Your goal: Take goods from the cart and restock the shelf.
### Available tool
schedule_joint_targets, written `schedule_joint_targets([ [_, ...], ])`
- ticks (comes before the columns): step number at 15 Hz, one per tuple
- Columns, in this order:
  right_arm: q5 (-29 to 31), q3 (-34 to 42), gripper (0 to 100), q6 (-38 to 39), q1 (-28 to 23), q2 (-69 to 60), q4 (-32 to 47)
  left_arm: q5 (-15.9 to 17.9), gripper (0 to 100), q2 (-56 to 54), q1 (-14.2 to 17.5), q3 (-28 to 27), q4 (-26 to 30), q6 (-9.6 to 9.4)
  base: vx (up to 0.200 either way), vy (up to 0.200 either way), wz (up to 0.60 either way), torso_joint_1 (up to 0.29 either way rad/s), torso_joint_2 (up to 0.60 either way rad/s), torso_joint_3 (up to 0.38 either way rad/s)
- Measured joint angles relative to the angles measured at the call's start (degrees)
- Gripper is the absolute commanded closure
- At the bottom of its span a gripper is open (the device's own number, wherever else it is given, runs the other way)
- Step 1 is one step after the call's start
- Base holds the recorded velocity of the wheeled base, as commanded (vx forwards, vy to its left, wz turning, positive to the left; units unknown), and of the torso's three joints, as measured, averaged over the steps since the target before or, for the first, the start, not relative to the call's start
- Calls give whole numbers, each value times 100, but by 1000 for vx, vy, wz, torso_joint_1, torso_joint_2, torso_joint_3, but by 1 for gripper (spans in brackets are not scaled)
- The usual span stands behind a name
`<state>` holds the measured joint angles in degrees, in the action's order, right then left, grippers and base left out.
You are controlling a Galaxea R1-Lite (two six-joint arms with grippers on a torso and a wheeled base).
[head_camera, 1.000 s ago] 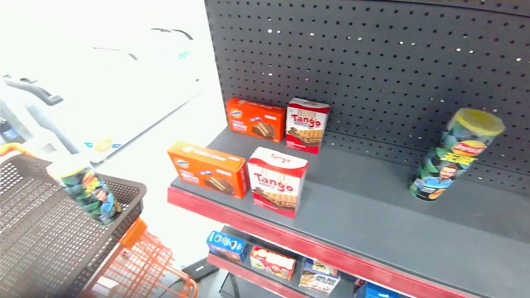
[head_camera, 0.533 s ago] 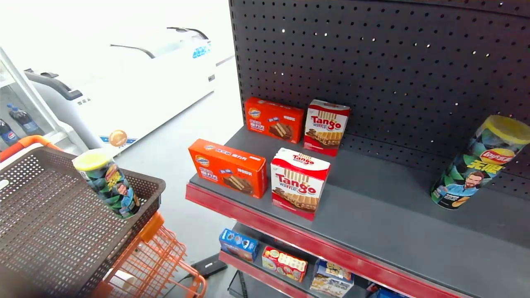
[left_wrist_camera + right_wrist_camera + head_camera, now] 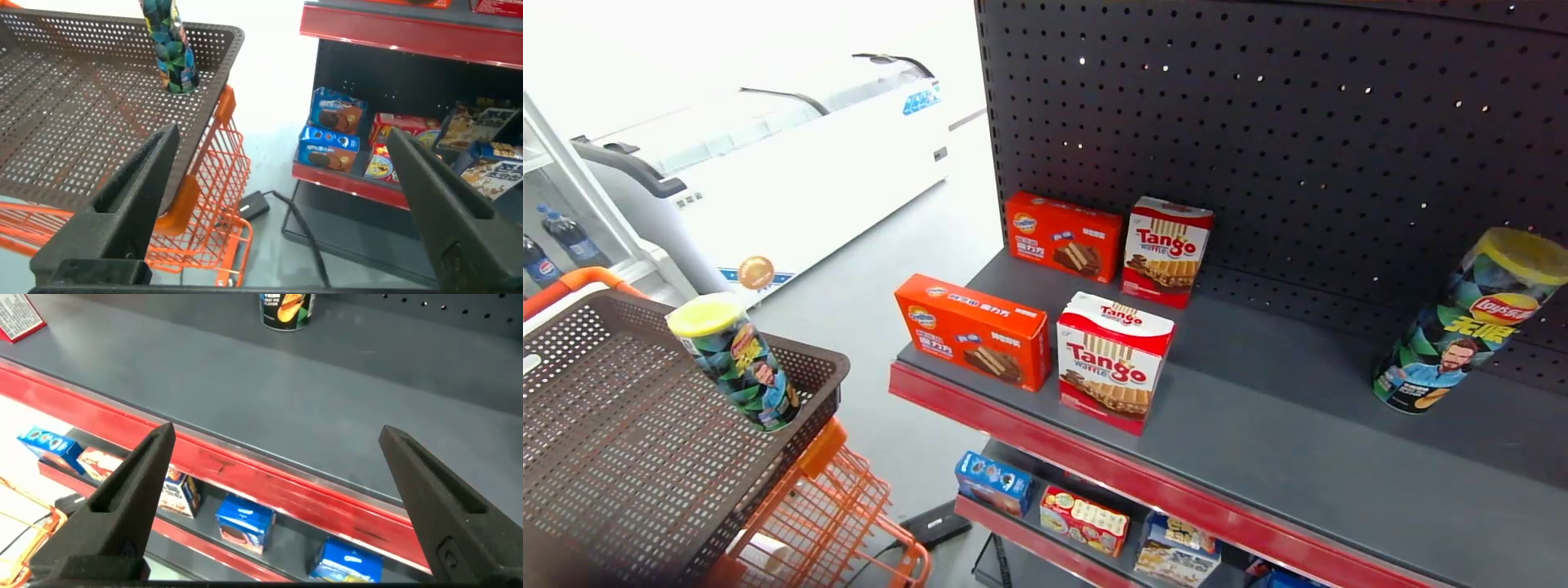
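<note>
Hovering at the fetch step with left gripper (image 3: 279,135) and right gripper (image 3: 278,431) gaping, empty; next, likely needing closing around the chip can (image 3: 734,361) in the basket (image 3: 621,425), lower left.

The right gripper (image 3: 276,434) is held with its two dark fingers spread wide apart, and the red front edge (image 3: 270,475) of the grey shelf (image 3: 245,384) is seen between them. The bottom of a chip can (image 3: 287,310) is stood further back on that shelf. Blue snack boxes (image 3: 243,523) are lined up underneath it.
</note>
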<state>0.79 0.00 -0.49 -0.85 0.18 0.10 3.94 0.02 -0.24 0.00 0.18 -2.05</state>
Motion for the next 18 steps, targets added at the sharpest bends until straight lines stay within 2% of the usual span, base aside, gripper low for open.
schedule_joint_targets([
  [11,10,0,0,6,0,0,1,-13,0,0,2,0,-7,6,0,0,55,1,0,0],
  [13,11,0,0,6,-5,0,0,-79,0,0,6,-33,-13,-79,0,0,0,0,0,0],
  [16,13,0,0,6,-5,0,0,-271,0,289,13,-689,315,-369,0,0,0,0,0,0],
  [18,13,0,0,6,-5,0,-2,-535,0,1039,11,-1207,422,-389,0,0,0,0,0,0],
])
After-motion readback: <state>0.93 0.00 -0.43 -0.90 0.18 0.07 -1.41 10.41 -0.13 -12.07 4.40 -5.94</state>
